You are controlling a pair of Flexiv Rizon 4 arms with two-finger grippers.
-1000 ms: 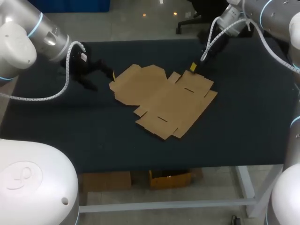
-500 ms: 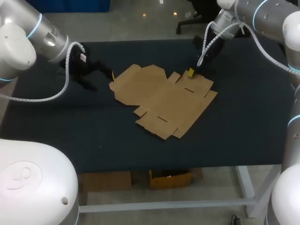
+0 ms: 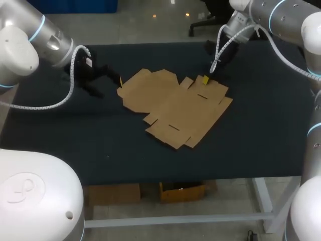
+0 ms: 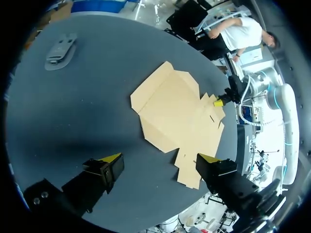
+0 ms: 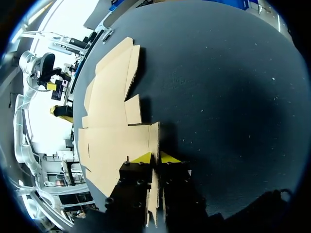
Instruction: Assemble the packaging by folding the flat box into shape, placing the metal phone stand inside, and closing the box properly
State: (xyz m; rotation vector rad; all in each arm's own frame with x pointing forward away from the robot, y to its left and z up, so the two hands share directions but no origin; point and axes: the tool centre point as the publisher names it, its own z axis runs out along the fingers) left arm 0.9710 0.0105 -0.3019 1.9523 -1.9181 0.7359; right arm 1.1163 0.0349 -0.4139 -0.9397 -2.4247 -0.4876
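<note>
Currently, flat cardboard box (image 3: 175, 108) laid unfolded at desk (image 3: 261, 125) middle. Its far edge is pinched between closed tips of right claw (image 5: 155, 158). Left claw (image 4: 159, 161) is held wide open just beside box's left edge, nothing gripped. Phone stand (image 4: 60, 47) is set well apart. Folding judged barely begun; next, pinched edge to be raised along crease.

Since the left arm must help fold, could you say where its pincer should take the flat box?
The flat box lies flush, so probably its end flap nearest the left pincer, edge-on from the left; the right pincer pinches the opposite flap.
</note>
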